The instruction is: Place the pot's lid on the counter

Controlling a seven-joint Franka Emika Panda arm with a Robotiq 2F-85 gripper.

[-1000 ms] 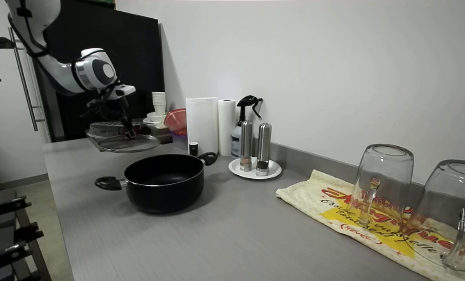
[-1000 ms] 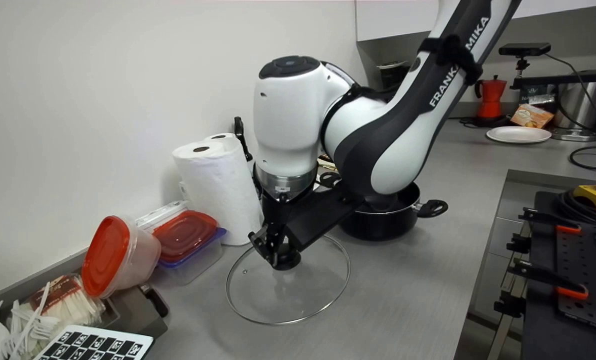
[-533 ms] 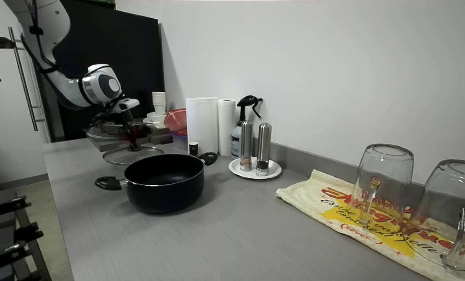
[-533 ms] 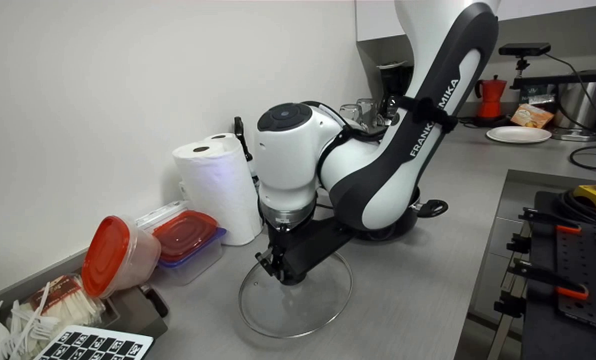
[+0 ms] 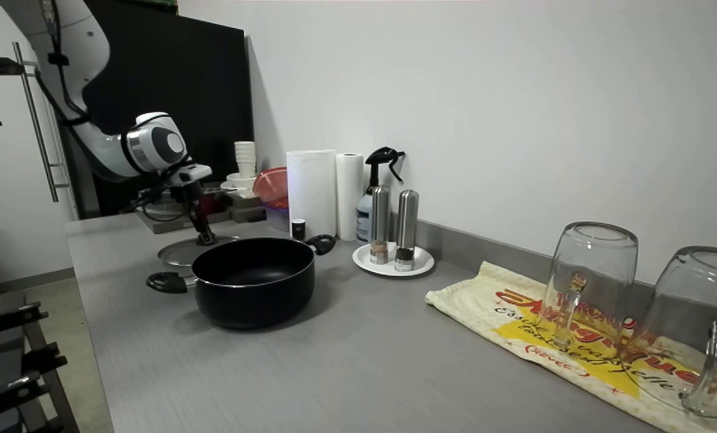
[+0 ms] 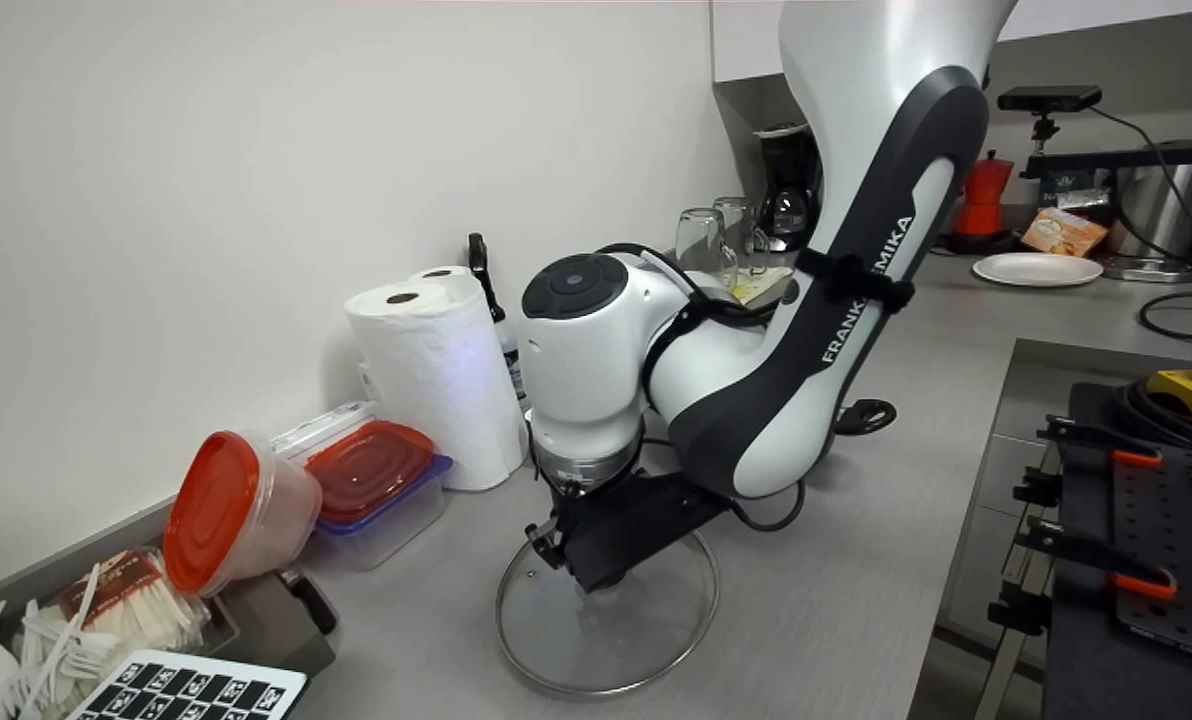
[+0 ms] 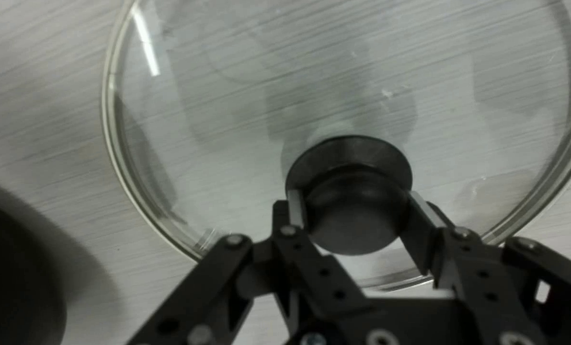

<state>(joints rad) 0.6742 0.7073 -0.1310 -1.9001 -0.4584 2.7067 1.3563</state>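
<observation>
The clear glass lid (image 5: 181, 253) with a metal rim and black knob (image 7: 355, 220) lies level beside the black pot (image 5: 253, 300), on the side away from that camera. It also shows in an exterior view (image 6: 606, 650). My gripper (image 7: 355, 203) is shut on the knob, a finger on each side. In the exterior views the gripper (image 5: 205, 238) points down at the lid's middle. The lid is at or very close to the grey counter (image 5: 346, 373); I cannot tell whether its rim touches. The pot is mostly hidden behind the arm in an exterior view, with one handle (image 6: 864, 417) showing.
Paper towel rolls (image 6: 436, 390), a spray bottle (image 5: 364, 216) and food containers (image 6: 381, 490) stand along the wall. A white plate (image 5: 367, 266) holds two mills. Glass mugs (image 5: 593, 270) stand on a patterned cloth (image 5: 485, 294). The counter's open edge (image 6: 956, 580) lies opposite the wall.
My gripper has carried the lid down toward the counter, with a small sideways shift toward the counter's open edge. The grip on the knob stays. The pot has not moved.
</observation>
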